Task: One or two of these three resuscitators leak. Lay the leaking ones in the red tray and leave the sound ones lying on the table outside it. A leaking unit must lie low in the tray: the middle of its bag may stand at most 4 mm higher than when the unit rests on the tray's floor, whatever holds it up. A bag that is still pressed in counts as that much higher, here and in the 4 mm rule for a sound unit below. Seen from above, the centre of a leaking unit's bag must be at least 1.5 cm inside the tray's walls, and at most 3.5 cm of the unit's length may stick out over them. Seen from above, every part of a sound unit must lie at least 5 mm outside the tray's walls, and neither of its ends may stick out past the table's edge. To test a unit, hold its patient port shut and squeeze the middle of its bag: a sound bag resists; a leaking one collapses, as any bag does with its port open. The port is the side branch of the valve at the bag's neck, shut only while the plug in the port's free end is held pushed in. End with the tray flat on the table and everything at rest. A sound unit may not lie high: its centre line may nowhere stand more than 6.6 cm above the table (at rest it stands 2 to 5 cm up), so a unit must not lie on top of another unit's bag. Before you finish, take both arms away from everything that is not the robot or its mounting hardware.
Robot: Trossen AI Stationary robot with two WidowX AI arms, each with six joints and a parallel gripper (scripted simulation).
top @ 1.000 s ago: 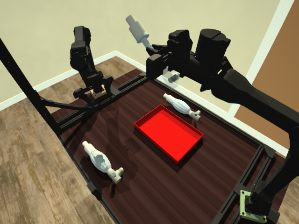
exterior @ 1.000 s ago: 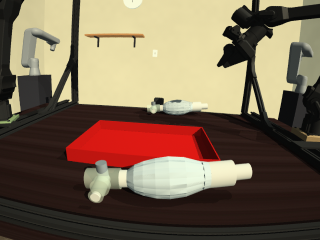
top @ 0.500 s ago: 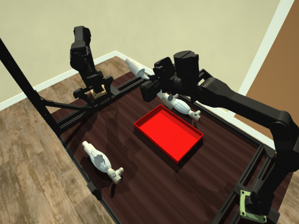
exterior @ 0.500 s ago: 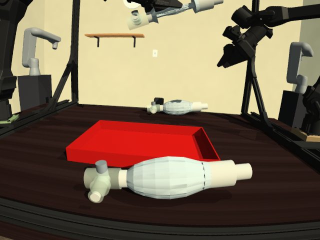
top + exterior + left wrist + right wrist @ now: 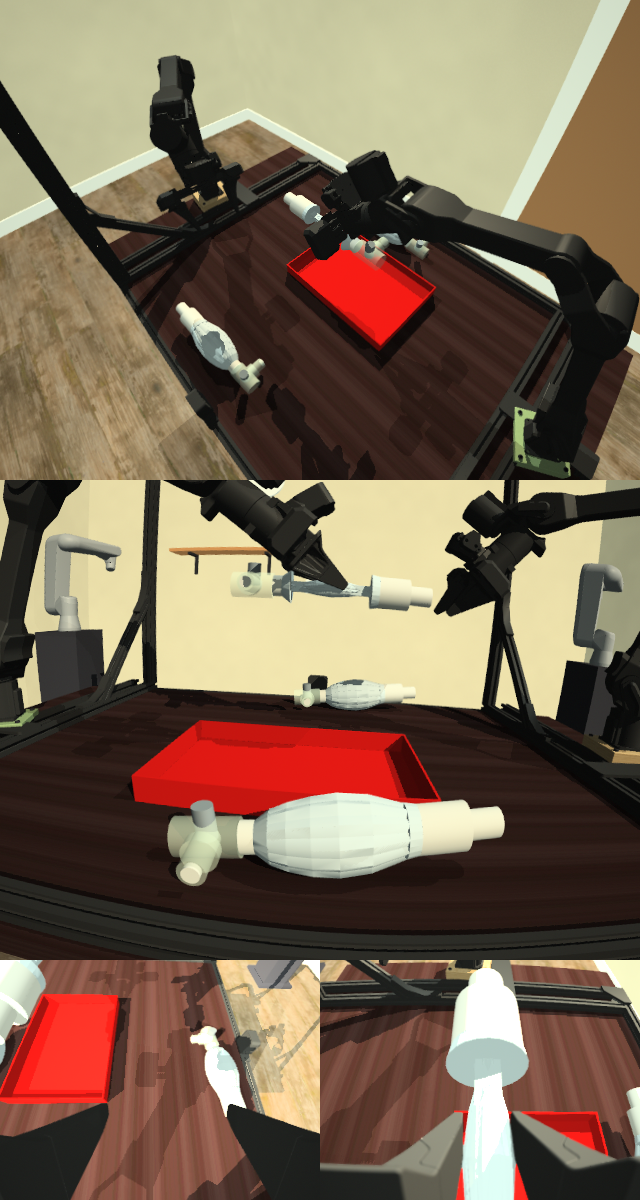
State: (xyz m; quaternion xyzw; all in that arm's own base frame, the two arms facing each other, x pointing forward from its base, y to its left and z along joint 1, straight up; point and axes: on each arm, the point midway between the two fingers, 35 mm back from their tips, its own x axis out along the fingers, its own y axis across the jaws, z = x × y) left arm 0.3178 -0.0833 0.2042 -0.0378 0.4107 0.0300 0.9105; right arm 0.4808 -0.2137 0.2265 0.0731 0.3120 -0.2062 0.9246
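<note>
Resuscitator (image 5: 303,207) (image 5: 330,587) (image 5: 15,995) (image 5: 489,1150) hangs squeezed in 1 gripper (image 5: 338,229) (image 5: 343,585) (image 5: 487,1125), the right.

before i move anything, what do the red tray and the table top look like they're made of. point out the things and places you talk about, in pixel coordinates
Red tray (image 5: 361,289) (image 5: 289,769) (image 5: 75,1045): probably plastic, fairly matte; one flat, even red, though painted metal is possible.

Table top (image 5: 330,392) (image 5: 67,831) (image 5: 165,1025): dark reddish-brown wood or wood laminate, shown by its streaky grain.

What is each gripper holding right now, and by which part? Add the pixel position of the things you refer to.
The right gripper (image 5: 336,235) (image 5: 341,585) (image 5: 486,1120) grips a white resuscitator (image 5: 390,592) (image 5: 487,1020) by its pressed-in middle bag; the left gripper (image 5: 199,198) (image 5: 442,611) (image 5: 167,1109) holds nothing.
</note>
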